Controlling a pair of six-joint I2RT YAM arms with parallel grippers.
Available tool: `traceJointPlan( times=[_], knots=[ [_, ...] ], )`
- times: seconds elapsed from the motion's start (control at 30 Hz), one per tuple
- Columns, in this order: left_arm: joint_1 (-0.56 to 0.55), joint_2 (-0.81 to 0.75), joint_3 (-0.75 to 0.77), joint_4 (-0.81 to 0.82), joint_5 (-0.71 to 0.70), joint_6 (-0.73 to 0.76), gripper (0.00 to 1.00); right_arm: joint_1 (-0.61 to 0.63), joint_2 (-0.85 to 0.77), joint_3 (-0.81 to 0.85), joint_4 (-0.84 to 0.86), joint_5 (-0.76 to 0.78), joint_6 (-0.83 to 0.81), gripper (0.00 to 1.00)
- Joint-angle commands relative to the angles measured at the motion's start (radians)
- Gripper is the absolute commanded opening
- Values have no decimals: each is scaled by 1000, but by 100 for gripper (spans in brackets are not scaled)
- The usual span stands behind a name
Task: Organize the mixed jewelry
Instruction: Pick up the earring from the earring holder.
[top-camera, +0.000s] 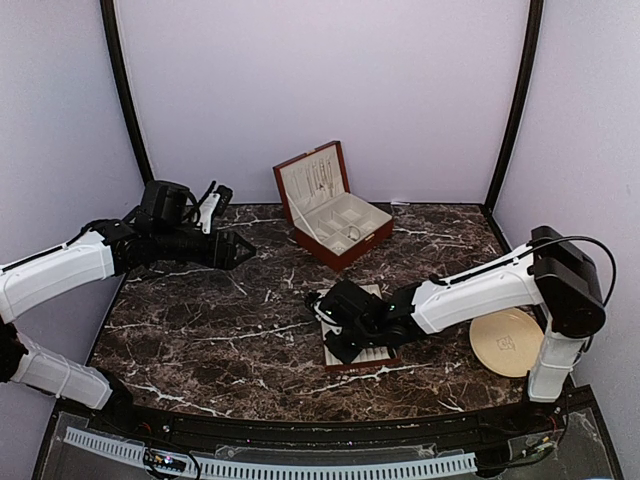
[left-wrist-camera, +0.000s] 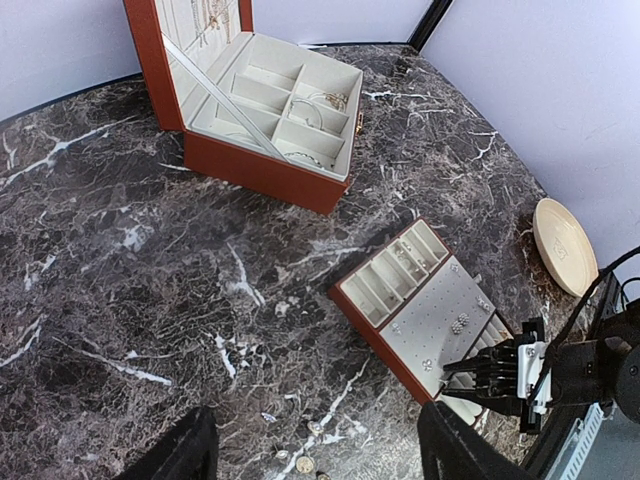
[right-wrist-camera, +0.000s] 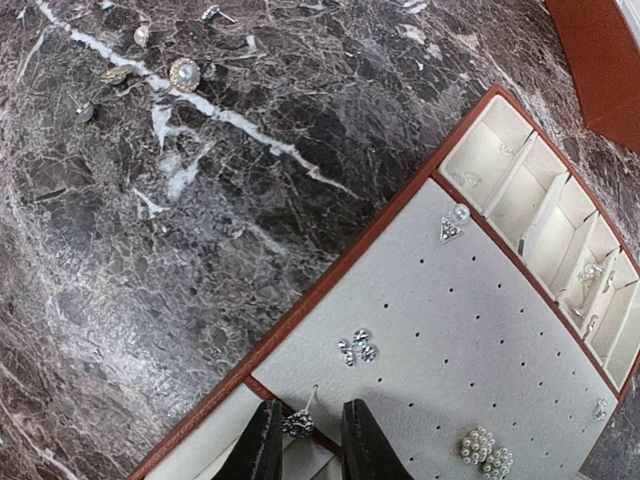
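A dark marble worktop (top-camera: 200, 330) is seen from above. At centre, the right claw (right-wrist-camera: 305, 440) hovers over a cream-lined tray (right-wrist-camera: 330, 285). Its 2 fingers stand narrowly apart around a small sparkly earring (right-wrist-camera: 298, 423), and it is unclear whether they pinch it. Other studs (right-wrist-camera: 357, 348) sit pinned on the tray, and loose pieces (right-wrist-camera: 183, 72) lie on the worktop to its left. The left claw (left-wrist-camera: 315, 440) hangs at far left, spread wide and empty.
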Motion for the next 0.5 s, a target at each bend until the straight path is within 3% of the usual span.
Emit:
traceJointPlan(
  times=[0.0,0.47],
  knots=[
    [10,-27,-12,-6,13,-2,71,14,22,26,20,37,-15,21],
    [12,-33,-13,-5,16,-4,71,-19,-4,68,-19,4,6,9]
  ],
)
